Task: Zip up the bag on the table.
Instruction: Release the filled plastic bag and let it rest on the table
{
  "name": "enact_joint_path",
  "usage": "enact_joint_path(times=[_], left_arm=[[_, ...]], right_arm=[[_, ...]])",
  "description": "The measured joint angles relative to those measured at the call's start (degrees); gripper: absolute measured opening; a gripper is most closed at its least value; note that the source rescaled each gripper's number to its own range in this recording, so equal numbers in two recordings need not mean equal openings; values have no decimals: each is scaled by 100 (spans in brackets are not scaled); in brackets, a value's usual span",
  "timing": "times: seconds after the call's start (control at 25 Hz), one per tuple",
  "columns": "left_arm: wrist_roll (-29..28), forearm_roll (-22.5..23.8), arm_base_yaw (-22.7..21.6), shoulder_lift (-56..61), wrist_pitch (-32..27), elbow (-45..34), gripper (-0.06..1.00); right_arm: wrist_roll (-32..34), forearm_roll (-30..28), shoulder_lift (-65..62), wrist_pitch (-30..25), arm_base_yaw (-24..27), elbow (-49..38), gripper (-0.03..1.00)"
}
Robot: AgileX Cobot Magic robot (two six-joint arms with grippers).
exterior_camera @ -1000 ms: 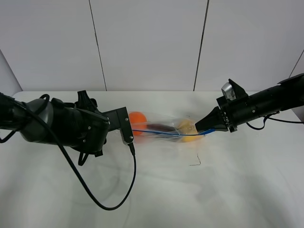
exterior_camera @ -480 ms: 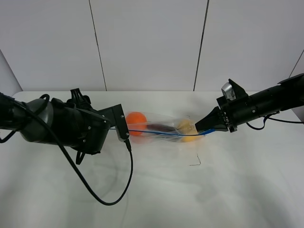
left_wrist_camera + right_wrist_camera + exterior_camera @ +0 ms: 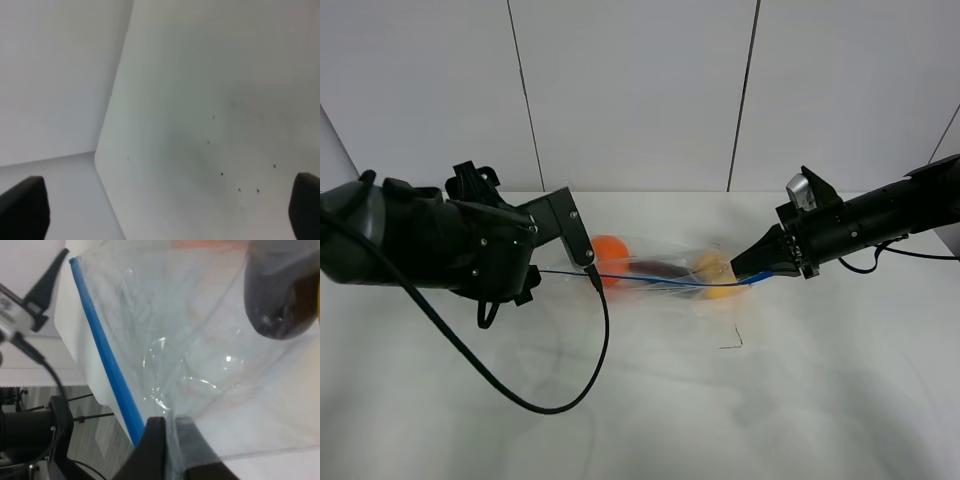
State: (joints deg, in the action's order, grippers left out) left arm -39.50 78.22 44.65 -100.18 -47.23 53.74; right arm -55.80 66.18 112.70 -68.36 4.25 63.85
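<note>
A: One loose thing sits nearest on the table (image 3: 800, 400): a small dark bent scrap (image 3: 731, 343), to the right of the black cable hanging from the left gripper.

B: Does the scrap touch the bag (image 3: 665, 272)?

A: No, it lies in front of it and apart from it. The bag rests mid-table, stretched sideways, with its blue zipper strip (image 3: 670, 283) along the near edge. An orange toy (image 3: 610, 250), a purple one (image 3: 660, 268) and a yellow one (image 3: 715, 272) show through the plastic.

B: And the claws?

A: The right gripper (image 3: 752, 272) pinches the bag's right end. Its wrist view shows crinkled plastic caught between the pressed-together tips (image 3: 172, 450), with the strip (image 3: 102, 355) running away from them. The left gripper (image 3: 582, 255) hovers at the bag's left end by the orange toy, spread wide with nothing between its tips (image 3: 160, 210).

B: Is anything in the way?

A: That bulky left arm (image 3: 430, 245) hides the table behind it. The left gripper does not touch the strip. Farthest back stands a pale panelled wall (image 3: 630, 90).
</note>
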Motion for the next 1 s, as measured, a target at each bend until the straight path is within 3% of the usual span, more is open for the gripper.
enact_joint_path(times=[0.16, 0.4, 0.72, 1.0], left_arm=[[31, -688, -97, 221, -129, 359, 100], [1498, -2738, -922, 434, -153, 1046, 100], [2026, -4514, -2781, 1282, 2, 1228, 100], [3071, -6020, -4337, 1859, -389, 1228, 100]], right_arm=[[0, 0, 0, 0, 0, 0, 0], [0, 0, 0, 0, 0, 0, 0], [0, 0, 0, 0, 0, 0, 0], [-18, 0, 0, 0, 0, 0, 0]])
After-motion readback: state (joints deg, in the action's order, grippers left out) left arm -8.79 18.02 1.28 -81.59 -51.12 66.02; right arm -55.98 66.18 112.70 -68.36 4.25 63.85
